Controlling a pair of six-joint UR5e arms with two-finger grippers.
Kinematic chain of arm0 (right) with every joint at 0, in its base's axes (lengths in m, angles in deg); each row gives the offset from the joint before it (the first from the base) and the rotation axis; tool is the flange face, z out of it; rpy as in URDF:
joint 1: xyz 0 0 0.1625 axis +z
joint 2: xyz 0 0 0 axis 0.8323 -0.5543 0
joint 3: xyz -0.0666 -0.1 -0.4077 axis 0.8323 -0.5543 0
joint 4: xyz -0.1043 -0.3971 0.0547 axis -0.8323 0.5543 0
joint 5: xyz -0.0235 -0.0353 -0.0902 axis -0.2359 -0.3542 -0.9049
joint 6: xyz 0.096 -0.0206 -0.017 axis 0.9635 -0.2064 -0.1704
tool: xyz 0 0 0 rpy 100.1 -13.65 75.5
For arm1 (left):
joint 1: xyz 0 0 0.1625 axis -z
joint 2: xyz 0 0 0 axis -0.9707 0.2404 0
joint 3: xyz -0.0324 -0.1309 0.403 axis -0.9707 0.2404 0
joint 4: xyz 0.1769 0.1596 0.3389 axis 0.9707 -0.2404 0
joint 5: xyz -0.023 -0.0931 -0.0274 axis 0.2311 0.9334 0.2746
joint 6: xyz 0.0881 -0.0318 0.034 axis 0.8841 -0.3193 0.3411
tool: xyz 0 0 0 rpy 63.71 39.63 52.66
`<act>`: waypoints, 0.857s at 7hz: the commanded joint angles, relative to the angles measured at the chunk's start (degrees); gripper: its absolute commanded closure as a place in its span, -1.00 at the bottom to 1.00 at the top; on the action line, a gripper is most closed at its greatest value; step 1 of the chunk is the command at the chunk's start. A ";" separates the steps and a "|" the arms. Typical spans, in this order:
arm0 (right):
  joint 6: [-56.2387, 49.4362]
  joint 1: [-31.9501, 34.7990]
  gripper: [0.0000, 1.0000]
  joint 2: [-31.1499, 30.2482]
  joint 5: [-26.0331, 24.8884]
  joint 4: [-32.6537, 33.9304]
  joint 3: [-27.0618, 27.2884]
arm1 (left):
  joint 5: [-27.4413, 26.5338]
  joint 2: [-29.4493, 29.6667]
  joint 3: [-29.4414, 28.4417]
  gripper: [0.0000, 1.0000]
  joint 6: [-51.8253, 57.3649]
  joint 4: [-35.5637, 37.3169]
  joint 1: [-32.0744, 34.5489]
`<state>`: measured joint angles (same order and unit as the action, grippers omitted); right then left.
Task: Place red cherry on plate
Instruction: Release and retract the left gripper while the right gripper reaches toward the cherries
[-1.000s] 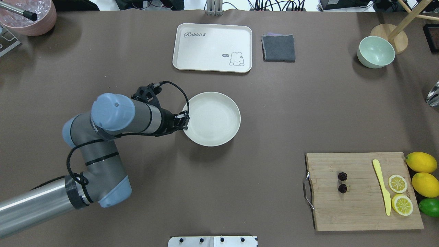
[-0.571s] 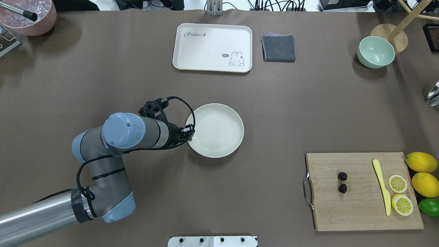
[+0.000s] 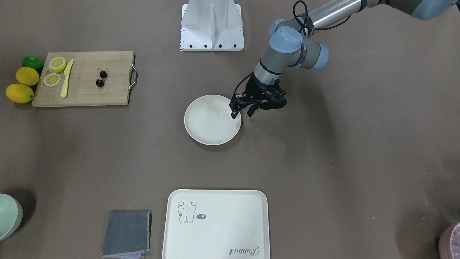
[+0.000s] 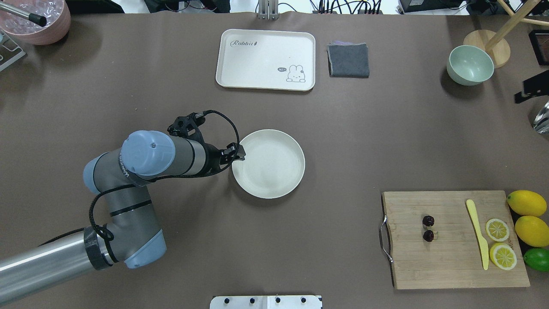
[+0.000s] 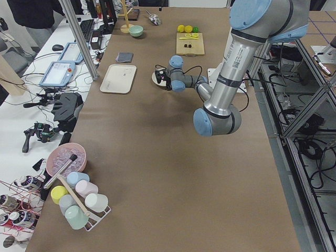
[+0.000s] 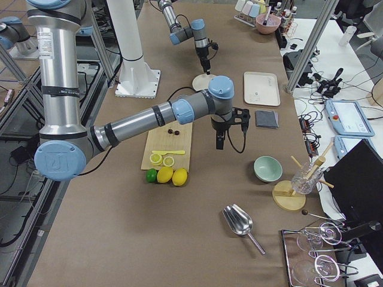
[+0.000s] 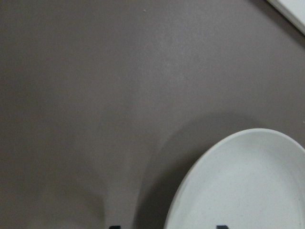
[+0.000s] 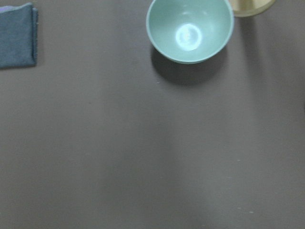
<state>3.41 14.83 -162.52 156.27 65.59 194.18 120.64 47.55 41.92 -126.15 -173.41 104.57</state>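
Observation:
The red cherry is a dark pair lying on the wooden cutting board at the near right, also seen in the front view. The cream plate sits mid-table with nothing on it. My left gripper hangs open over the plate's left rim, one finger above the dish and one outside it. In the left wrist view the plate's rim runs between the fingertips. My right gripper hovers high above the table between the board and the green bowl; it is open.
On the board lie a yellow knife and two lemon slices, with lemons and a lime beside it. A rabbit tray, grey cloth and green bowl line the far side.
The left gripper slid the plate nearer the robot, then lowered slightly and opened over its rim while the plate stayed put. A black part of the right arm entered the overhead view's right edge.

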 commanded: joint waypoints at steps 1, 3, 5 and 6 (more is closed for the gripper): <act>18.14 -14.33 -1.00 0.26 -7.38 -9.70 2.63 | 0.23 -0.31 1.54 -0.96 6.79 5.21 5.32; 22.61 -21.75 -1.00 -0.70 -10.06 -10.17 4.05 | 6.17 -0.22 2.25 -0.96 23.80 11.65 13.92; 28.66 -29.56 -1.00 -4.21 -14.69 -10.26 4.93 | 11.89 -0.58 2.51 -0.96 32.92 13.67 23.16; 29.90 -32.47 -1.00 -5.53 -15.85 -10.34 5.19 | 16.10 -0.49 3.21 -0.96 33.20 16.64 26.86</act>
<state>31.18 -13.38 -166.26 142.61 55.37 199.00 132.02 47.07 44.54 -94.85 -159.76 126.49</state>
